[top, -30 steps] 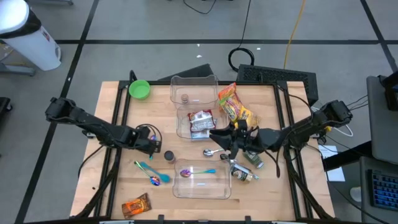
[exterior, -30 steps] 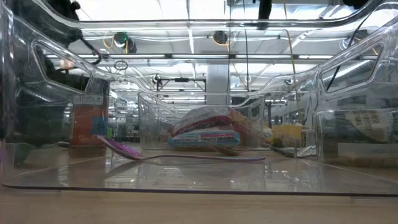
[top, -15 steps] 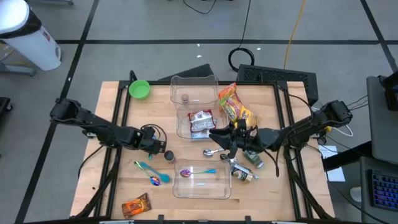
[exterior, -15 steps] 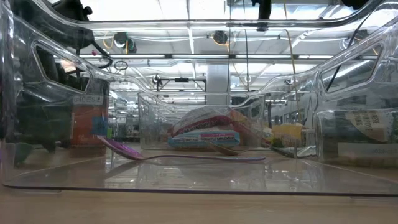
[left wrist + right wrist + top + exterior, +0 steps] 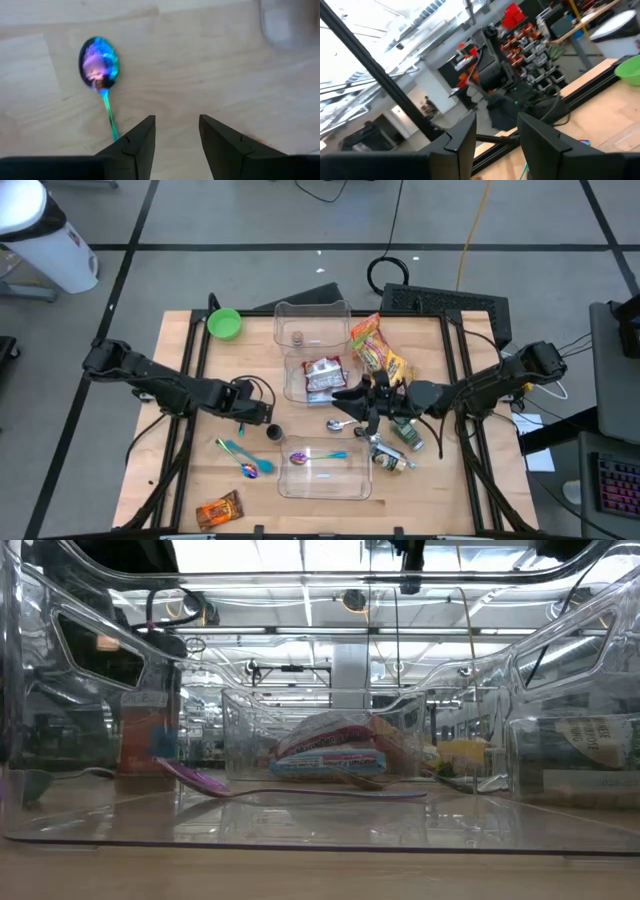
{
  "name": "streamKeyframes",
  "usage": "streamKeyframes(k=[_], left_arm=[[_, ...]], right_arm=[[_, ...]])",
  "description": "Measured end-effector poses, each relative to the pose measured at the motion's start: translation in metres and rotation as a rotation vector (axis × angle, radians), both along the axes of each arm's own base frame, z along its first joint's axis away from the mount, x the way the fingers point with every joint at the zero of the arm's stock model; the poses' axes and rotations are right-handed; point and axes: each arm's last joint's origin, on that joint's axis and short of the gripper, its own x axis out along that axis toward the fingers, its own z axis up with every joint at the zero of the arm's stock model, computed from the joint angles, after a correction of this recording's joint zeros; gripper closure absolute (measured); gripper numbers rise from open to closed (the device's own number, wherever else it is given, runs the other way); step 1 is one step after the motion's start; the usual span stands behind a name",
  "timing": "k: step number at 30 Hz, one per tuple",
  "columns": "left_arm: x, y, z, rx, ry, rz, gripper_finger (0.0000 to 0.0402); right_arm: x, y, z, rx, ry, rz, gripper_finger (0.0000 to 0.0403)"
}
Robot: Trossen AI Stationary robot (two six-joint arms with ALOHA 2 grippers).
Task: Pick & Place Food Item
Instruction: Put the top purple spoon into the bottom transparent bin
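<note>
Left hand (image 5: 176, 132), fingers parted and empty, hangs over the wooden table (image 5: 210, 75) near an iridescent spoon (image 5: 98, 67).

A robotics lab or workshop: a wooden bench (image 5: 190, 480) stands on a grey floor marked with black tape lines (image 5: 130, 265), loose cables (image 5: 390, 270) trail behind it, and equipment racks (image 5: 520, 45) fill the hall under ceiling lights (image 5: 300, 555).

Legible text: none. Snack packet (image 5: 322, 377) in clear bin (image 5: 316, 352): print too small to read. Bottle label (image 5: 590, 745), seen through bin wall: lettering blurred. Orange wrapper (image 5: 218, 509) on desk (image 5: 180, 480): markings unreadable.
</note>
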Motion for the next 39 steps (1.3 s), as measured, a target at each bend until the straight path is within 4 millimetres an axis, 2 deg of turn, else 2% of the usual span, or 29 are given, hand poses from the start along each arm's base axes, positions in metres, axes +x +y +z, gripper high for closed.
streamKeyframes(k=[5, 15, 22, 39], left_arm=[[-0.004, 0.006, -0.002, -0.022, 0.074, 0.013, 0.0243], [-0.015, 0.012, -0.003, -0.017, 0.198, 0.033, 0.0243], [-0.016, 0.013, -0.004, 0.007, 0.204, 0.02, 0.0243], [0.006, 0.008, -0.039, -0.04, 0.292, -0.026, 0.0243]], right_arm=[[0.002, -0.008, -0.002, 0.033, 0.021, 0.046, 0.0269], [0.003, -0.011, -0.003, 0.03, 0.03, 0.033, 0.0269], [0.004, -0.013, -0.003, 0.029, 0.031, 0.026, 0.0269], [0.004, -0.013, -0.004, 0.028, 0.038, 0.026, 0.0269]])
